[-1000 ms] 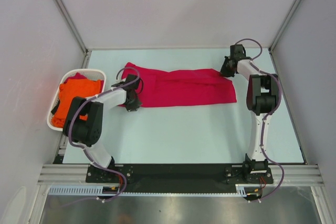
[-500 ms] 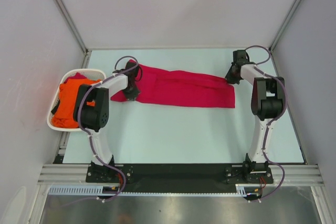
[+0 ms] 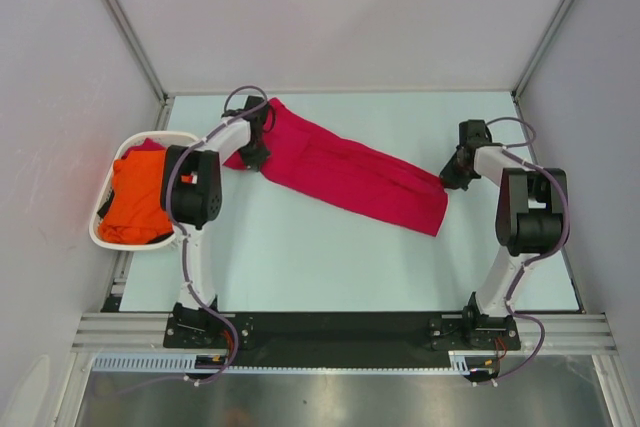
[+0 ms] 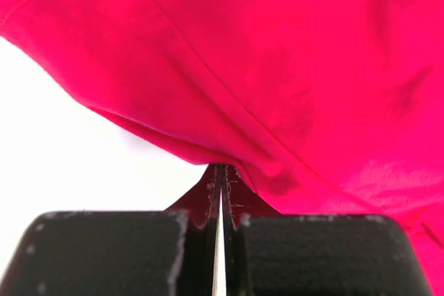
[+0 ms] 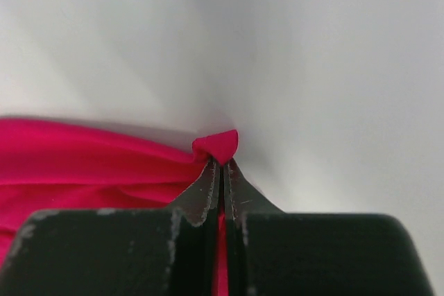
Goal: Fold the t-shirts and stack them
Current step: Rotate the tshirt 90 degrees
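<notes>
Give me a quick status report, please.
Left fingers, right fingers shut on ends of red shirt. Shirt stretched slantwise over table. Orange shirt in basket. Nothing in the way.

A white oval plastic basket (image 3: 103, 238) sat at the left edge of a pale, flat tabletop (image 3: 330, 257), close to the left wall. Plain white panel walls (image 3: 340, 17) enclosed the table on three sides. A black mounting plate (image 3: 340, 327) ran along the near edge, with a brushed metal sheet (image 3: 340, 397) below it.
</notes>
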Controlling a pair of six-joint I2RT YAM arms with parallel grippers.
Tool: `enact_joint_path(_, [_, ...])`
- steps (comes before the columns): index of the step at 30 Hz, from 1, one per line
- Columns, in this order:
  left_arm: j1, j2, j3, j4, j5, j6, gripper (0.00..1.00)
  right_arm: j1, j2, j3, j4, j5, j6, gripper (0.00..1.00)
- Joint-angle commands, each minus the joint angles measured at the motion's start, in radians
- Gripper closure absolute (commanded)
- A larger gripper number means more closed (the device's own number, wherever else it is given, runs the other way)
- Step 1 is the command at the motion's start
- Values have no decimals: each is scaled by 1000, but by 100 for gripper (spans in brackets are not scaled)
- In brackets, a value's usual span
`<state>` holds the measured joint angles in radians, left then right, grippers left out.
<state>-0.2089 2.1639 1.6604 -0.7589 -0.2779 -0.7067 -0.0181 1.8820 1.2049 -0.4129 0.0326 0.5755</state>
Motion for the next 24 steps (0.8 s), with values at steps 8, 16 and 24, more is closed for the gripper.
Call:
enact_joint_path(8, [2,206,413,-121,36,95,100,66,-191,-211,-75,-97,59,100])
enact_joint_path(16, [-26,330,668,-169,115,134,100,260,-285,-361,-47,-129,149,100])
enact_joint_path(24, [-67,332,628,-85,195,184,100,498,-288,-377,-11,-86,207,100])
